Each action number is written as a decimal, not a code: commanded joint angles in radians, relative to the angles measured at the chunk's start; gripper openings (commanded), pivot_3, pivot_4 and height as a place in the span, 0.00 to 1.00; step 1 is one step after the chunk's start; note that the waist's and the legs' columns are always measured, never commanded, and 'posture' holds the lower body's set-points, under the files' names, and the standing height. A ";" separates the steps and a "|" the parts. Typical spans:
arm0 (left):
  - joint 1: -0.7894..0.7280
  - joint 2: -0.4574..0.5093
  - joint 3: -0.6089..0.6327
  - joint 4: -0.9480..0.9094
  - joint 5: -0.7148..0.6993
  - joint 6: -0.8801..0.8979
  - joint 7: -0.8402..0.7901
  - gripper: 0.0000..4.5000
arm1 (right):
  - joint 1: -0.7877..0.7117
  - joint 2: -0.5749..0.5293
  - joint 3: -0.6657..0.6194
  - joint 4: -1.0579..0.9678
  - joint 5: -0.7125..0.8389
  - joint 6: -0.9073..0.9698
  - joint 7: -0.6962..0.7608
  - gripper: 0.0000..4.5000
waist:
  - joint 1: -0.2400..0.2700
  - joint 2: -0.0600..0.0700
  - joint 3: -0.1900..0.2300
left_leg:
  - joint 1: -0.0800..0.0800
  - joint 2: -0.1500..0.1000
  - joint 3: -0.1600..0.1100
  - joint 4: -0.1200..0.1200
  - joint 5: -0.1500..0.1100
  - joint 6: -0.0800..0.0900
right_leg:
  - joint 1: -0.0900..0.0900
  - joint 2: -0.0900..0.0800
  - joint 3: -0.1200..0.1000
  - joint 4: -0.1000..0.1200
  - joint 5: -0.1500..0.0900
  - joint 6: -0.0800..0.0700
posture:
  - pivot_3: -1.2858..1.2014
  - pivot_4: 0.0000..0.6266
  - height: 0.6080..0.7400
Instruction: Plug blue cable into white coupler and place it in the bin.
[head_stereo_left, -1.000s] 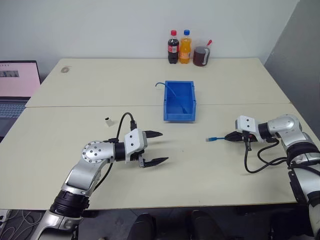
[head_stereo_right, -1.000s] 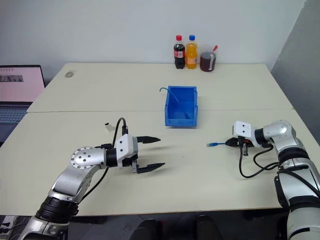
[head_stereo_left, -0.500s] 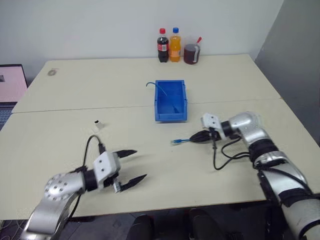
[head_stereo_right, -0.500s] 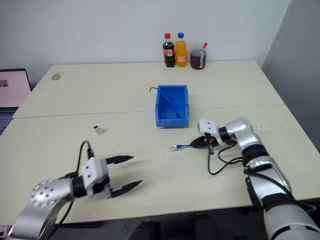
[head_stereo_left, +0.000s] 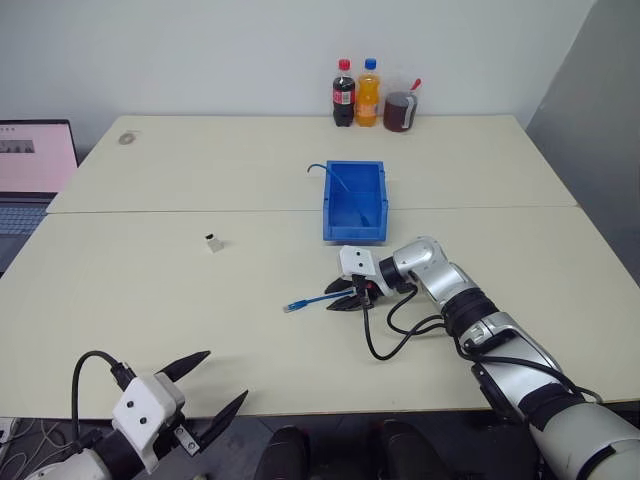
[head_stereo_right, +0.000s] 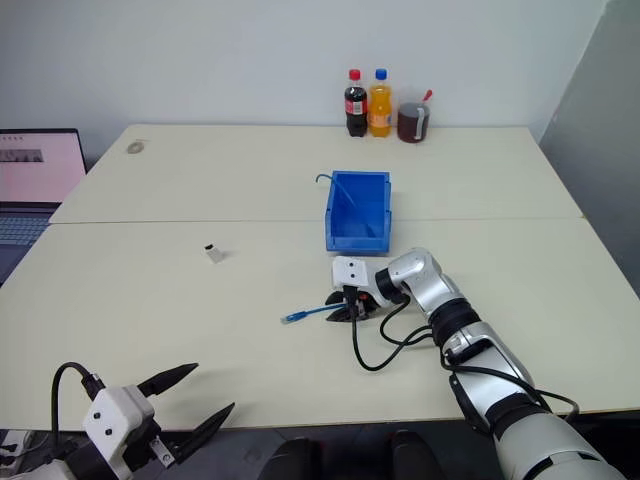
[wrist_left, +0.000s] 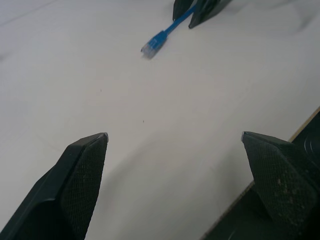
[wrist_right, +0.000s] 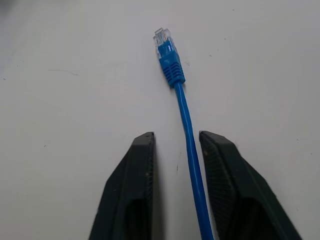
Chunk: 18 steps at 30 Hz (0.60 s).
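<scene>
No legible text, brand, number or sign was present. The labels on the two bottles (head_stereo_left: 356, 92) at the 12 o'clock edge of the table (head_stereo_left: 150, 300) were too small to read. The laptop screen (head_stereo_left: 36, 157) at 10 o'clock showed content too small to read.

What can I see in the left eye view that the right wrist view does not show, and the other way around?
Left eye view alone: the bin, the white coupler, three drinks at the far edge, a laptop, and the left gripper, open. Right wrist view alone: the clear plug close up, with a gap between the cable and each finger. Both share: the blue cable, the right gripper and the table.
</scene>
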 joint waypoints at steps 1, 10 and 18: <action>-0.095 0.025 -0.038 0.013 0.010 0.007 0.016 1.00 | 0.014 -0.024 -0.041 -0.061 0.032 0.035 -0.026 0.59 | 0.001 0.000 0.000 | 0.000 0.000 -0.001 0.000 0.000 0.000 | 0.000 0.001 0.000 0.000 0.001 0.000 | 0.52 0.24 1.00; -0.578 0.193 -0.216 0.343 0.084 -0.030 -0.117 1.00 | 0.274 -0.244 -0.195 -0.861 0.308 0.607 -0.009 0.98 | 0.008 0.000 0.000 | -0.003 0.001 -0.006 -0.001 0.000 0.000 | -0.001 0.003 -0.003 0.001 0.002 -0.005 | 0.52 0.24 1.00; -0.823 0.206 -0.401 0.613 0.163 -0.154 -0.242 1.00 | 0.531 -0.368 -0.321 -1.263 0.455 0.868 -0.183 0.98 | -0.005 0.000 0.000 | -0.004 0.001 -0.004 -0.001 -0.001 -0.002 | -0.002 0.003 -0.003 0.000 0.000 -0.002 | 0.52 0.24 1.00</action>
